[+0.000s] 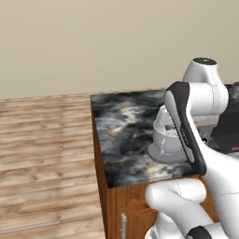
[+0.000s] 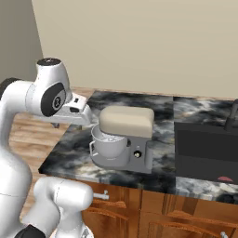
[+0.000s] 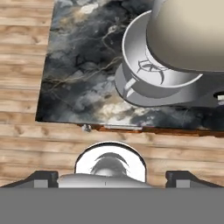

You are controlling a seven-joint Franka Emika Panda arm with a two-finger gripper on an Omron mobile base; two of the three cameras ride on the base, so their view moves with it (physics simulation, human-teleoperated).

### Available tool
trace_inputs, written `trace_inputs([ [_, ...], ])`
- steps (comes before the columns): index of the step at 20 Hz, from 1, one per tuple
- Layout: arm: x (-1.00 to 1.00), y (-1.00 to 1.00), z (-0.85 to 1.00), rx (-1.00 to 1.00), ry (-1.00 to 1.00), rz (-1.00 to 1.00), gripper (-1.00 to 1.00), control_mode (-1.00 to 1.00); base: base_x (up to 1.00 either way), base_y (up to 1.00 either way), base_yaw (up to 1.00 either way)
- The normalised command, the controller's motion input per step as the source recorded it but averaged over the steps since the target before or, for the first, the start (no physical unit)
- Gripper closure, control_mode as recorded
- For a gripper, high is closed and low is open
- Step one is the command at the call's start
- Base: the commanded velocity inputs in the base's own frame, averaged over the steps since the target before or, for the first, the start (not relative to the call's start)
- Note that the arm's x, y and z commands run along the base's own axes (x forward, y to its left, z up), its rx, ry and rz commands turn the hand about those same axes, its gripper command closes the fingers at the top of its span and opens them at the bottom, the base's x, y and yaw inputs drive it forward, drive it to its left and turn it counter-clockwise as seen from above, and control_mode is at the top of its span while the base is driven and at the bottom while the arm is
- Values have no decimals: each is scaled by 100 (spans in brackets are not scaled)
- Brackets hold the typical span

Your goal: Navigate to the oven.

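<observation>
The drive to the oven looks barely begun: the base faces the left end of a dark marble counter [image 1: 126,135] where a stand mixer [image 2: 122,137] sits, no oven is in sight, so the base must turn and search, while the gripper [image 3: 111,177], fingers wide apart, holds nothing.

one stand mixer [image 2: 124,137], one marble counter [image 1: 123,121], one sink [image 2: 204,148]
</observation>
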Motion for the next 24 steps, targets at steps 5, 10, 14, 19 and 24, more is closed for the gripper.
trace_inputs([
  [5,-86,0,0,0,-12,0,-100,-100,0,0,0],
  [10,-64,-16,0,0,-19,0,-100,-100,0,0,0],
  [14,0,0,0,0,0,0,-100,100,-64,-96,-7],
  [19,0,0,0,0,0,0,-100,100,-44,-100,-38],
  [24,0,0,0,0,0,0,-100,100,-4,-87,-71],
])
